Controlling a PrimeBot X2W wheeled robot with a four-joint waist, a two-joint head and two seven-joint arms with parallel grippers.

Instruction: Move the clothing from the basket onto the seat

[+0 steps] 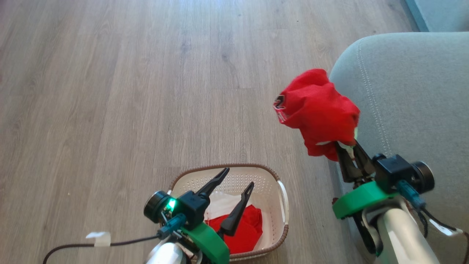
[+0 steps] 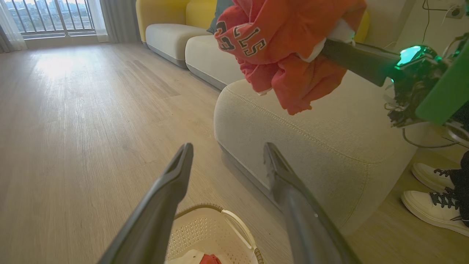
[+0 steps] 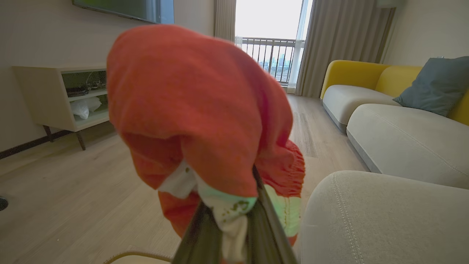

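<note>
Cream basket (image 1: 271,183): on the wood floor, with a red garment (image 1: 243,229) inside.
Left hand (image 1: 239,176): released, fingers spread, empty, above the basket.
Right hand (image 1: 347,146): clenched on a second red garment (image 1: 317,110), held up beside the seat's corner.
Seat (image 1: 410,91): grey-green, bare.

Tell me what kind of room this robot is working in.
Most likely a home living room: a yellow sofa with a grey pillow, long curtains beside a balcony door, and a low shelf unit on a wood-look floor.
</note>
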